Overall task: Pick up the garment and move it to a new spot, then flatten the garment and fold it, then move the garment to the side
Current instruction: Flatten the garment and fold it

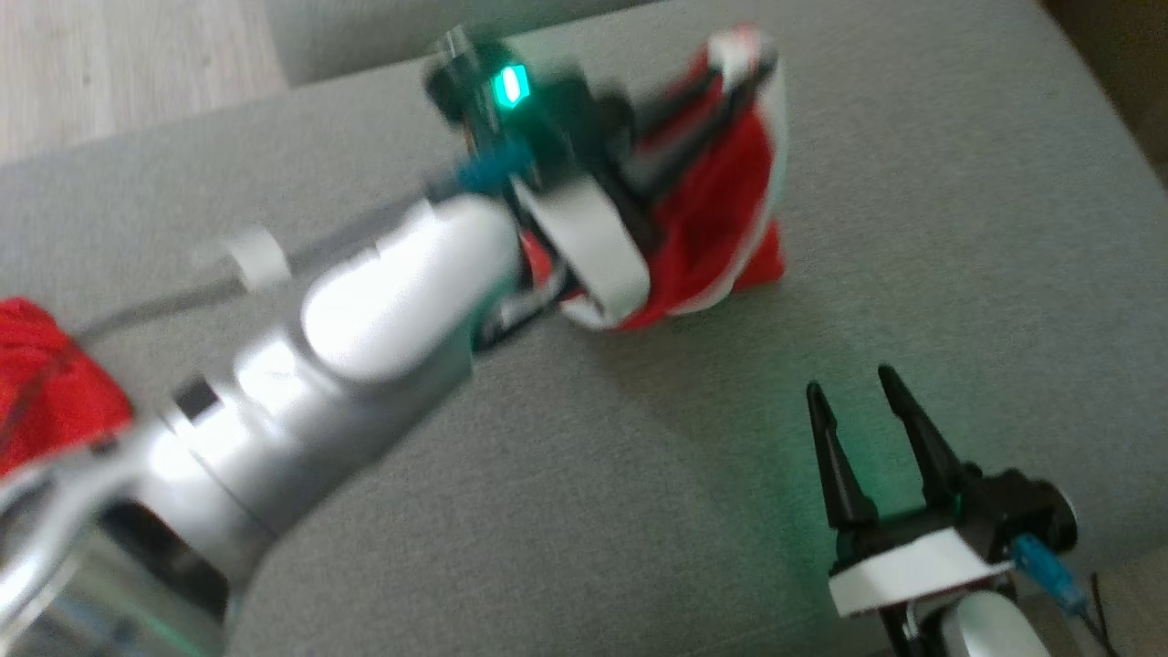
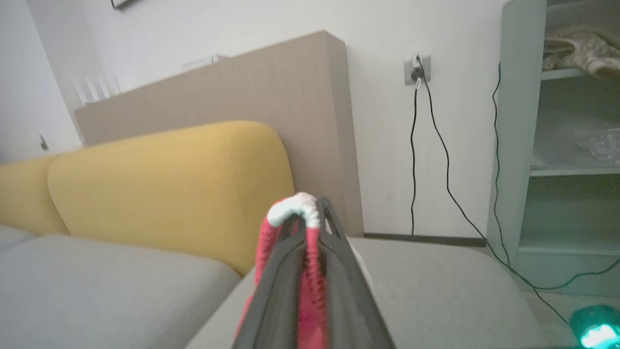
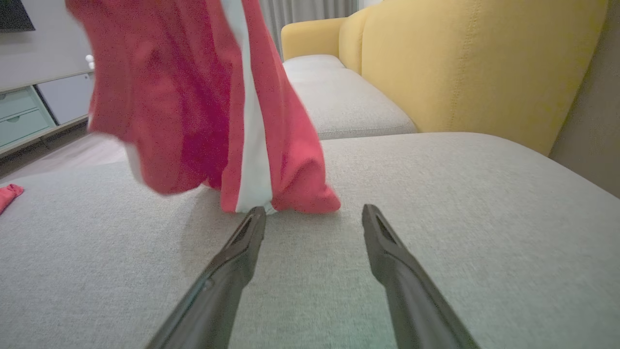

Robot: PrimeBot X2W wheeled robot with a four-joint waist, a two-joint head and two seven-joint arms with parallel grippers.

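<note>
Red cloth with a white stripe, the garment (image 1: 721,192) is pinched in the left gripper (image 2: 311,213). Its two dark fingers are pressed together on a fold. A white-edged bit of fabric pokes out over the fingertips, and red cloth fills the narrow slit between them. Below those jaws the garment hangs in a loose bunch, and its lowest corner reaches down to the grey sofa seat (image 1: 958,228).

The right gripper (image 1: 849,381) sits low over the same seat with its jaws spread wide apart. Between them there is only grey fabric. The garment's bottom hem lies just ahead of its fingertips, closer to one finger than the other. Whether that tip touches the white stripe I cannot tell.

Past the left jaws and off to one side rises a yellow backrest (image 2: 169,189). A wall socket (image 2: 416,70) with a black cable hangs further on. A second red cloth (image 1: 46,383) lies on the seat behind the left arm's pale forearm (image 1: 365,328), well apart from both pairs of jaws. The head view is blurred around the left arm.
</note>
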